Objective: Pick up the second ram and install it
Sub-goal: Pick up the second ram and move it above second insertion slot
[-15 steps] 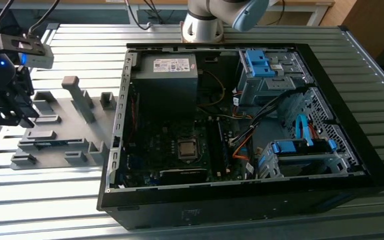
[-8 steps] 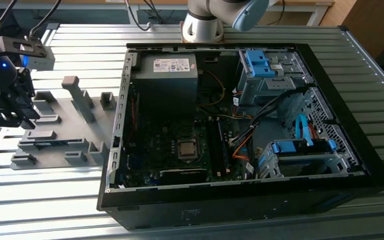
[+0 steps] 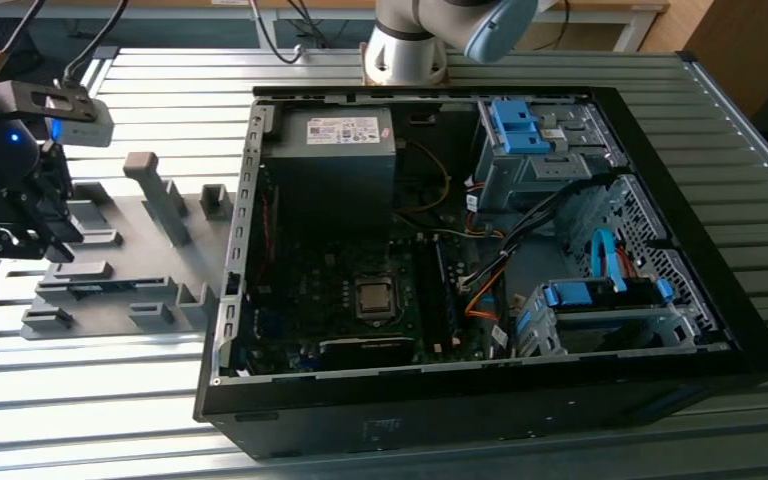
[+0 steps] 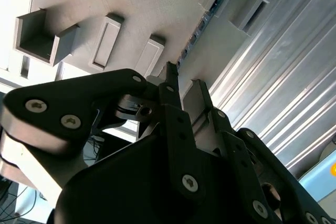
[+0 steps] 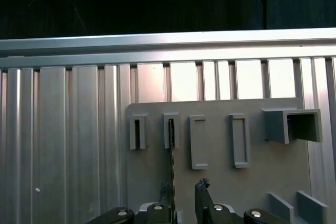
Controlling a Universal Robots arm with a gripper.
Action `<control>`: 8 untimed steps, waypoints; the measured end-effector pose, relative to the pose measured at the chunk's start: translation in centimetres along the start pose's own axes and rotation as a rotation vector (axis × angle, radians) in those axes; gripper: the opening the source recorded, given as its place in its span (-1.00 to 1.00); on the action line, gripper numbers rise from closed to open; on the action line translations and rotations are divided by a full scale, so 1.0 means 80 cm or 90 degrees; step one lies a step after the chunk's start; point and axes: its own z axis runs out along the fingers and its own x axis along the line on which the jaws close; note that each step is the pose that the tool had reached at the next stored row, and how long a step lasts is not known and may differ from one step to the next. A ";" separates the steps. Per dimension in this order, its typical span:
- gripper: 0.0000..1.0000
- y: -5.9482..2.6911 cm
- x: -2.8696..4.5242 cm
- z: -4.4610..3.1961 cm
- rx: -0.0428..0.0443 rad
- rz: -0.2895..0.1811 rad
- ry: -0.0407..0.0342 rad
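Observation:
The second ram (image 5: 171,156) is a thin strip standing on its edge in the grey holder plate (image 5: 220,182), one end in a narrow slot. In the second wrist view the ram (image 4: 202,24) shows small chips along its length and runs toward my fingertips. My gripper (image 5: 184,190) hangs just over the plate, open. One finger (image 5: 165,191) is right beside the strip and the other finger (image 5: 202,187) stands well clear of it. In the exterior view the gripper (image 3: 17,235) is over that view's left end of the holder plate (image 3: 131,260), away from the computer case (image 3: 491,250).
The open case lies on a ribbed metal table (image 3: 91,400), with its motherboard (image 3: 357,290), power supply (image 3: 331,150) and blue drive bays (image 3: 598,300) exposed. Grey blocks and posts (image 3: 157,190) rise from the holder plate. The arm's base (image 3: 404,50) stands behind the case.

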 end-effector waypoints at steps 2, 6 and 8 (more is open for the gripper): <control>-0.36 0.000 0.0004 0.0019 0.0000 0.000 0.0000; -0.36 0.000 0.0017 0.0061 0.0000 0.000 0.0000; -0.36 0.000 0.0024 0.0080 0.0003 0.000 0.0000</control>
